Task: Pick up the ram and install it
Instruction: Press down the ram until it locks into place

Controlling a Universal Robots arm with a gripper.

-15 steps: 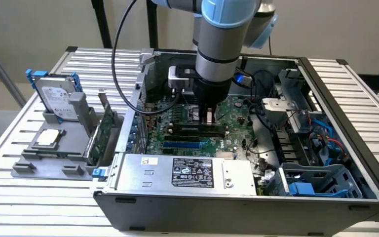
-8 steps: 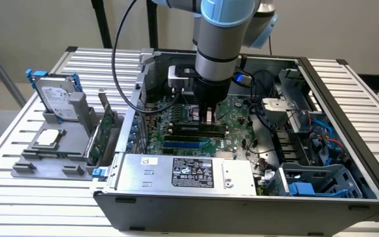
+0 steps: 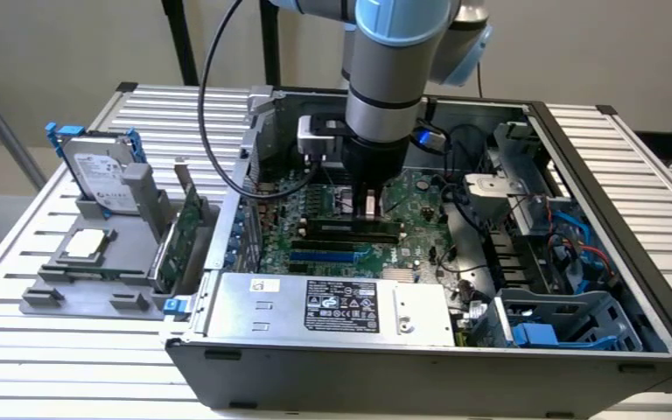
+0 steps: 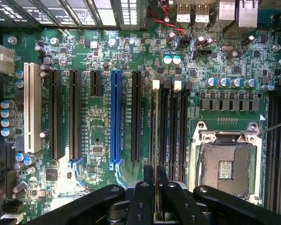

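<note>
Inside the open computer case, my gripper (image 3: 369, 208) hangs low over the motherboard (image 3: 312, 249). In the wrist view the gripper (image 4: 155, 171) has its two black fingers (image 4: 147, 187) pressed nearly together on a thin strip seen edge-on, the ram (image 4: 155, 136). That edge runs in line with the first of the black memory slots (image 4: 171, 126), the one with a white latch (image 4: 155, 84) at its far end. I cannot tell whether the stick sits in the slot or hovers just above it.
A blue expansion slot (image 4: 115, 117) and the bare processor socket (image 4: 225, 164) flank the memory slots. The power supply (image 3: 336, 306) fills the case's near side, with cables (image 3: 570, 245) at the exterior view's right. Outside, a grey holder (image 3: 80, 280) carries a hard drive (image 3: 101, 175) and a green card (image 3: 185, 223).
</note>
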